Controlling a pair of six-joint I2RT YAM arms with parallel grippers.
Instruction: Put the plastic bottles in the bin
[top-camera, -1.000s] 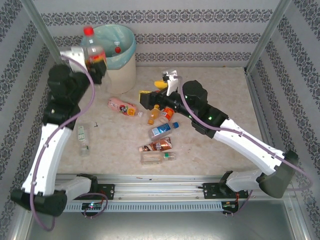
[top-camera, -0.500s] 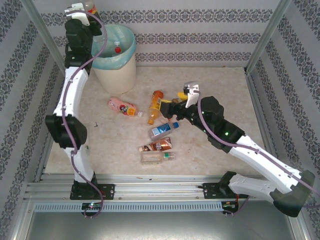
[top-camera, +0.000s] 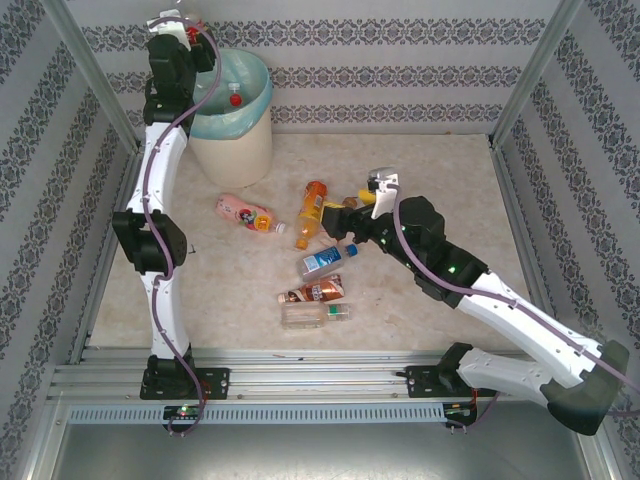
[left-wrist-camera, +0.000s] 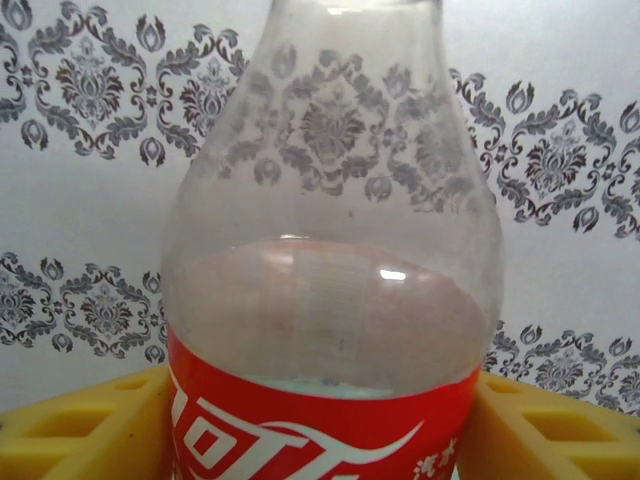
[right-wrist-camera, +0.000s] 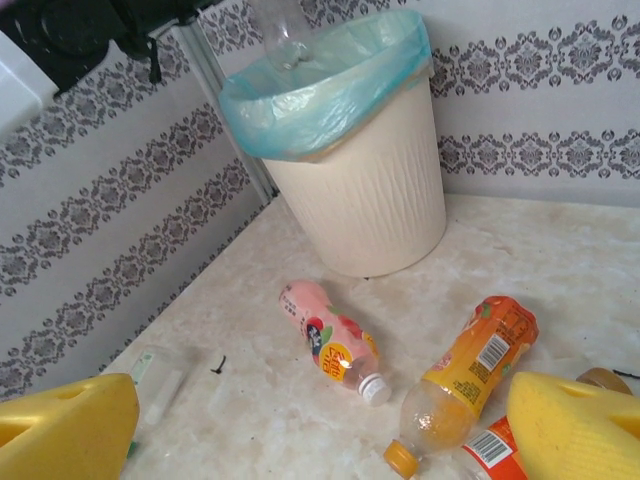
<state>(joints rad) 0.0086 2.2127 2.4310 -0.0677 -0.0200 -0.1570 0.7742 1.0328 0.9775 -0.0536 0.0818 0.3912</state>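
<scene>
A clear bottle with a red label (left-wrist-camera: 320, 400) sits between the yellow pads (left-wrist-camera: 80, 430) of my left gripper (top-camera: 178, 30), which is opening. The gripper is raised high at the back left of the cream bin (top-camera: 232, 130). In the right wrist view the bottle's clear base (right-wrist-camera: 283, 30) hangs over the turquoise liner (right-wrist-camera: 330, 80). A red cap (top-camera: 235, 98) shows inside the bin. My right gripper (right-wrist-camera: 320, 440) stands open and empty above the table, with the orange bottle (right-wrist-camera: 470, 370) and the pink bottle (right-wrist-camera: 330, 340) lying ahead of it.
More bottles lie mid-table: blue-labelled (top-camera: 325, 262), brown (top-camera: 312, 292) and clear (top-camera: 315, 315). A red-labelled one (right-wrist-camera: 490, 450) lies by my right finger. A small clear bottle (right-wrist-camera: 155, 385) lies near the left wall. Patterned walls and metal posts enclose the table.
My left arm swung the red-labelled bottle back from beside the bin to above its back left rim. The right arm drew back from the bottle pile, then stayed nearly still.
</scene>
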